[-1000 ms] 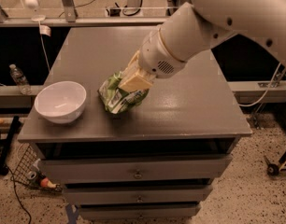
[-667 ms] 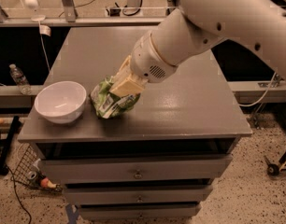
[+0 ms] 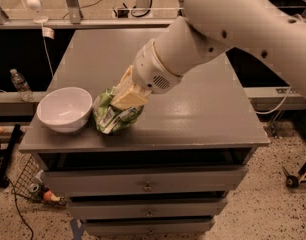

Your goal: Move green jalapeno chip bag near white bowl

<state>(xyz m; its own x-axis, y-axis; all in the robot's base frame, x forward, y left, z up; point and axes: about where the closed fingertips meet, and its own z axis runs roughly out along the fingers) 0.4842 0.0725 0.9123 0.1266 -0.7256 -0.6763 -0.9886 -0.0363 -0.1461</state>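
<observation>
The green jalapeno chip bag point(image 3: 112, 115) is a wrinkly green foil bag with white patches. It is at the front left of the grey cabinet top point(image 3: 203, 109), just right of the white bowl point(image 3: 64, 109). The bag almost touches the bowl's right rim. My gripper point(image 3: 124, 101) comes down from the upper right on the big white arm and is opening at the top of the bag. Its tan fingers point(image 3: 129, 97) cover the bag's upper right part. The bowl is upright and looks empty.
The cabinet has drawers point(image 3: 148, 181) below its front edge. A water bottle point(image 3: 20, 85) stands on a ledge to the left. A wire basket with small items point(image 3: 35, 186) is on the floor at the lower left. A wheeled base point(image 3: 298, 176) is at the right.
My gripper has carried the bag to the left and toward the front edge, from the middle of the top to right beside the bowl. The bowl has not moved.
</observation>
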